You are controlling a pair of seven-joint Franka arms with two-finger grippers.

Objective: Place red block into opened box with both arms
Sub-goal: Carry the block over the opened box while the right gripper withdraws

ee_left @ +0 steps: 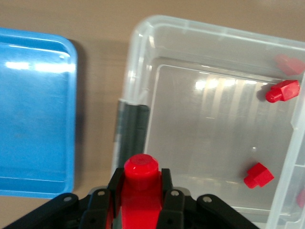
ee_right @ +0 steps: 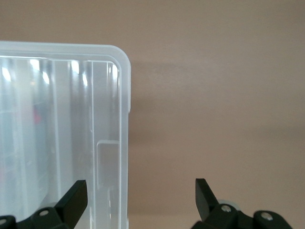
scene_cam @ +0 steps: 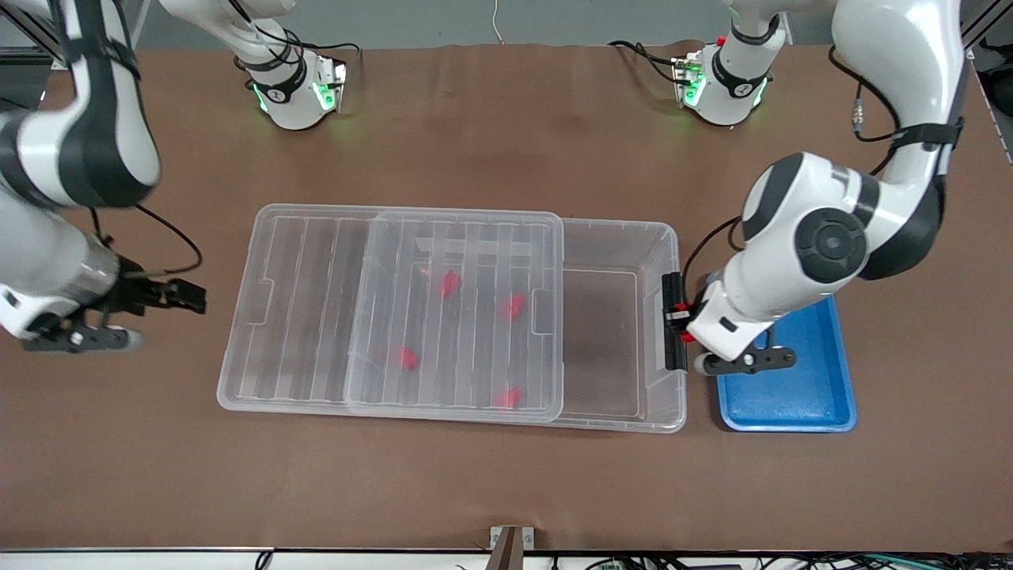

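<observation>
red block held over the box's clip end

your left gripper (ee_left: pixel 138 202) is clamped on the red block (ee_left: pixel 140 191), above the box's (scene_cam: pixel 661 237) black clip (scene_cam: pixel 673 332), beside the blue tray (scene_cam: pixel 823 396). the lid (scene_cam: pixel 316 317) is slid toward the right arm's end, covering four red blocks (scene_cam: pixel 449 283). your right gripper (ee_right: pixel 140 195) is moving there, fingers spread wide, holding nothing.

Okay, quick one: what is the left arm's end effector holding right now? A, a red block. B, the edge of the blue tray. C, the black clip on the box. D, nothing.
A: the left wrist view shows the left end effector shut on the red block, stub end showing between its fingers.
</observation>
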